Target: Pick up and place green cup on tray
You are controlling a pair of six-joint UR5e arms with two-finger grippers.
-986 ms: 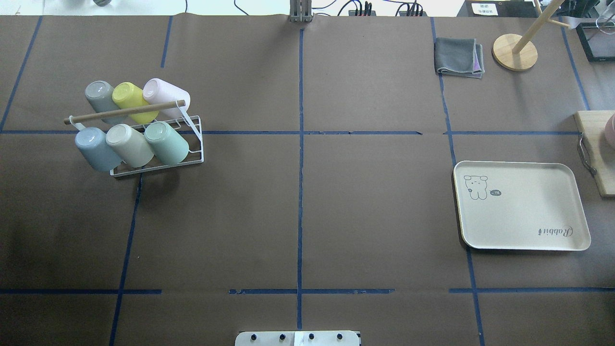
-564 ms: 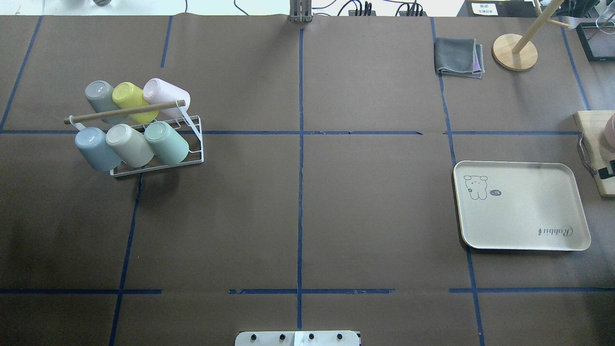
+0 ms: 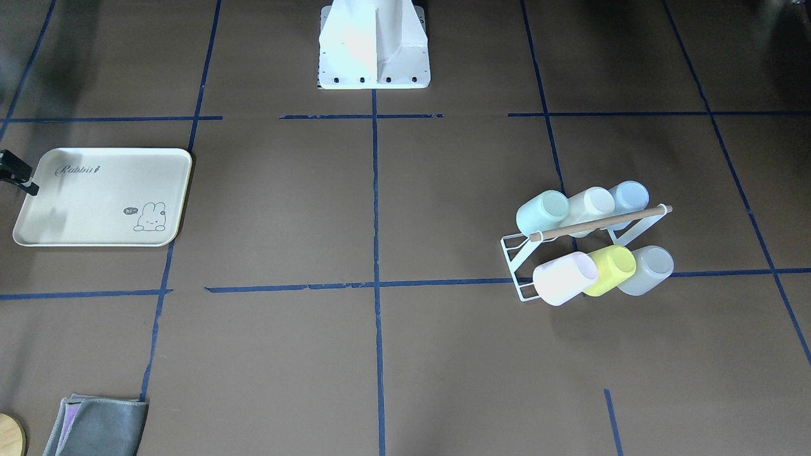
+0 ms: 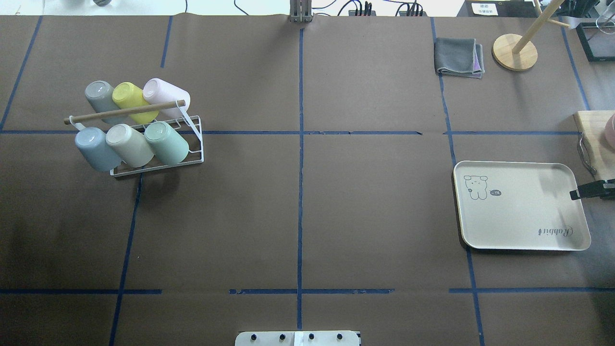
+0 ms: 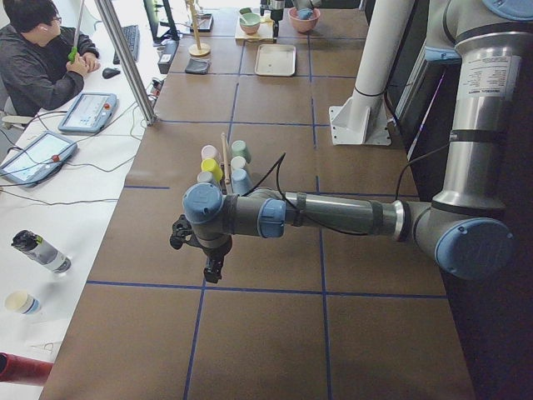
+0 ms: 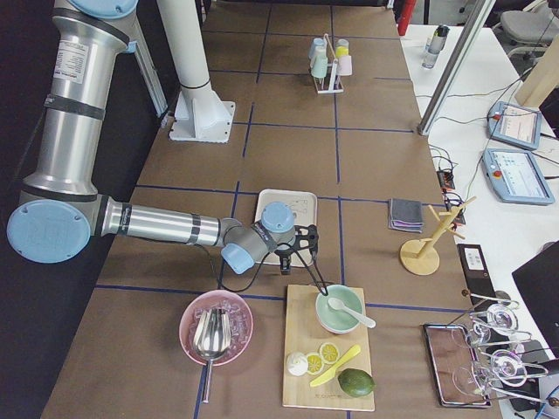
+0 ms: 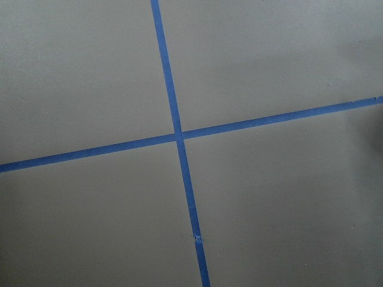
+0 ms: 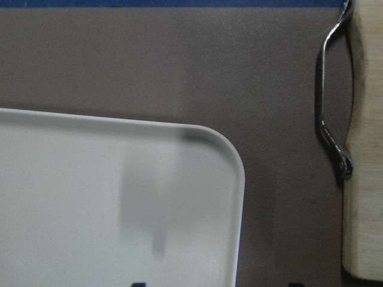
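Front-facing: the green cup (image 3: 542, 212) sits upside down and tilted on a peg of the white wire cup rack (image 3: 514, 253). It's in the end slot of the robot-side row, next to a cream cup (image 3: 592, 202). The end slot leaves one flank open, which is likely the easiest side to grip. The tray (image 3: 95, 215) lies flat and bare, well apart from the rack toward the robot's right, so any spot on it can take the cup. The right gripper (image 3: 16, 172) pokes in at the tray edge farthest from the rack.

Overhead: the rack's wooden carry bar (image 4: 125, 111) runs over the gap between the two rows. I'd judge the approach has to come from the robot side or the rack's tray-facing end.

Exterior left: the left gripper (image 5: 214, 268) hangs over the table near the rack, on the side away from the tray, touching nothing. Can't tell its jaw state from here.

Exterior right: the right arm is low, beyond the tray from the rack, beside a wooden cutting board (image 6: 297, 327).

Left wrist: only blue tape lines (image 7: 179, 134) crossing; no fingers, no rack.

Right wrist: tray corner plus the board's metal handle (image 8: 326, 119). Two dark tips barely show at the bottom edge, well apart with the tray's rim between them. Jaws are probably spread and empty, though too little shows to be sure.

The cup is not yet touched. The left arm is the one near the rack and the tray is far across, so a handover looks likely.
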